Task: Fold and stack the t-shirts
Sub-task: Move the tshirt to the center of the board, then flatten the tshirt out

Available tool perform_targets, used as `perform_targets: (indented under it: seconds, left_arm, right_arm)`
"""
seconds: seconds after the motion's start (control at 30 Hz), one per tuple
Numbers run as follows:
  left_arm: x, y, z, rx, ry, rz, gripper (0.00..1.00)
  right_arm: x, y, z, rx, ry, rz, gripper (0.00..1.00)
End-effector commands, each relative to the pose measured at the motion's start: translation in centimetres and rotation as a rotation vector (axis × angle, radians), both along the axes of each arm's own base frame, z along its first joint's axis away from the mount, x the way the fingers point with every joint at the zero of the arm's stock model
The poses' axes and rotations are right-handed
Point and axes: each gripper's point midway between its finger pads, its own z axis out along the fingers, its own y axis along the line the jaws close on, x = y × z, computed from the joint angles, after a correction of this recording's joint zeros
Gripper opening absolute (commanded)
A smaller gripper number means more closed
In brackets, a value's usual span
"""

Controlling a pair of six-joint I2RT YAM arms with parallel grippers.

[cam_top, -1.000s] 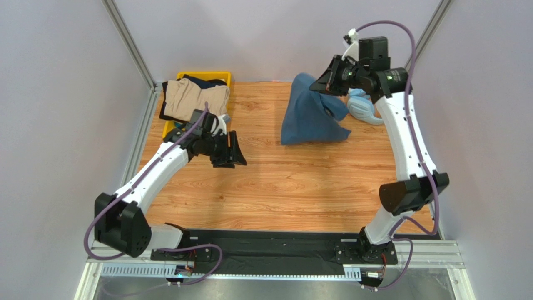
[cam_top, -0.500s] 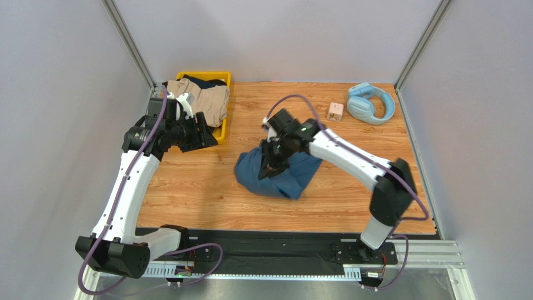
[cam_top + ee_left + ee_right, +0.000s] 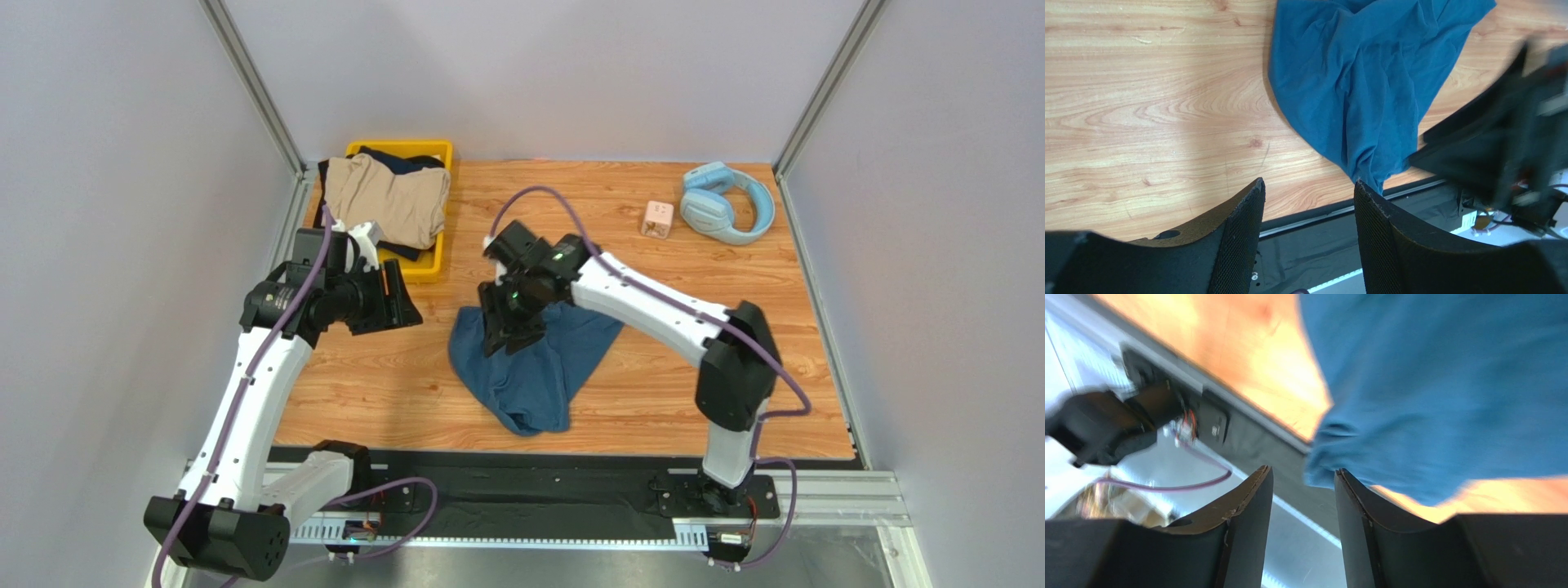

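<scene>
**Teal t-shirt** (image 3: 540,368): it lies crumpled on the wooden table (image 3: 368,392), between the two arms; one narrow end trails toward the near edge. Judge it light, limp and not fragile; expect it to sag, drag and bunch, never to keep a shape. Take hold at an outer edge, a hem corner or a shoulder, and pinch few layers; avoid the rumpled middle, where several folds would likely come up together.

**Right gripper** (image 3: 1303,474): it is poised over the far-left part of the teal t-shirt; in its wrist view the fingers stand apart with nothing clamped between them, the blue cloth lying beyond the tips; the view is blurred, so you cannot tell whether a tip brushes the fabric.

**Left gripper** (image 3: 1308,190): it hangs above bare wood to the left of the shirt; the fingers are spread wide and empty.

**Yellow bin** (image 3: 432,265): it sits at the far-left corner of the table; a tan t-shirt (image 3: 383,202) lies bunched on top, and a dark navy garment (image 3: 399,157) shows at the far end and under the tan one; you cannot tell how many pieces lie beneath. Judge both as soft as the teal one.
</scene>
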Motion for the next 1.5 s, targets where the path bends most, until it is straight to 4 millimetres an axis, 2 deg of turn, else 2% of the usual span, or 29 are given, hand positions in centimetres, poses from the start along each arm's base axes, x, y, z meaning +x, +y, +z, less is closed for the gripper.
perform_targets:
  seconds: [0.0, 0.07, 0.1, 0.17, 0.2, 0.3, 0.37, 0.43, 0.47, 0.5, 0.6, 0.73, 0.9, 0.93, 0.97, 1.17, 1.3, 1.4, 1.47]
  left_arm:
    - [-0.5, -0.1, -0.3, -0.009, -0.012, -0.033, 0.62]
    - [-0.6, -0.5, -1.0, -0.030, 0.006, -0.043, 0.62]
    - [-0.5, -0.6, -1.3, -0.034, 0.019, -0.044, 0.61]
    - [-0.4, -0.9, -2.1, -0.046, 0.050, -0.037, 0.61]
    - [-0.4, -1.0, -2.3, -0.053, 0.059, -0.036, 0.61]
    - [-0.1, -1.2, -2.8, -0.063, 0.080, -0.031, 0.61]
    - [0.2, -1.3, -3.0, -0.065, 0.087, -0.027, 0.61]
    - [0.3, -1.4, -3.0, -0.070, 0.099, -0.034, 0.61]
    - [0.5, -1.4, -2.9, -0.067, 0.099, -0.034, 0.60]
    - [0.5, -1.4, -2.9, -0.063, 0.102, -0.034, 0.61]
    - [0.9, -1.1, -3.2, -0.043, 0.109, -0.024, 0.60]
    - [1.3, -1.4, -3.7, -0.059, 0.117, -0.028, 0.61]
    - [1.7, -1.8, -4.9, -0.077, 0.154, -0.026, 0.60]
    - [1.9, -1.9, -5.0, -0.081, 0.152, -0.029, 0.60]
    - [2.1, -2.0, -5.3, -0.080, 0.162, -0.030, 0.60]
    - [3.5, -2.5, -5.4, -0.094, 0.175, -0.055, 0.60]
    - [4.5, -2.8, -4.7, -0.101, 0.166, -0.058, 0.59]
    - [4.7, -2.9, -4.5, -0.107, 0.164, -0.057, 0.59]
    - [4.7, -2.9, -4.6, -0.106, 0.169, -0.055, 0.59]
  right_arm:
    - [7.5, -7.3, 4.6, -0.055, -0.276, -0.150, 0.52]
    - [9.4, -10.3, 4.6, -0.106, -0.327, -0.190, 0.57]
    - [11.0, -12.5, 4.2, -0.133, -0.334, -0.215, 0.57]
    - [12.6, -14.4, 2.9, -0.164, -0.303, -0.240, 0.57]
    - [14.3, -16.2, 2.4, -0.177, -0.293, -0.278, 0.57]
    - [17.5, -18.4, 0.6, -0.191, -0.254, -0.343, 0.57]
    - [19.8, -18.9, 0.7, -0.184, -0.278, -0.363, 0.57]
    - [21.8, -19.9, -0.9, -0.213, -0.268, -0.371, 0.57]
    - [23.0, -20.1, -0.5, -0.212, -0.297, -0.376, 0.57]
    - [23.8, -20.6, -2.0, -0.235, -0.277, -0.377, 0.58]
    - [25.4, -22.0, -3.2, -0.259, -0.275, -0.398, 0.58]
    - [25.2, -23.2, -6.0, -0.266, -0.186, -0.418, 0.58]
    - [23.2, -24.2, -7.9, -0.292, -0.130, -0.407, 0.58]
    - [22.4, -24.5, -8.8, -0.310, -0.107, -0.404, 0.58]
    - [22.4, -24.9, -9.2, -0.329, -0.113, -0.410, 0.58]
    - [21.5, -25.4, -12.2, -0.370, -0.058, -0.398, 0.58]
    - [21.0, -25.6, -13.4, -0.388, -0.031, -0.399, 0.56]
    - [21.0, -25.6, -14.1, -0.387, -0.026, -0.395, 0.51]
    - [21.1, -25.4, -14.3, -0.377, -0.025, -0.396, 0.37]
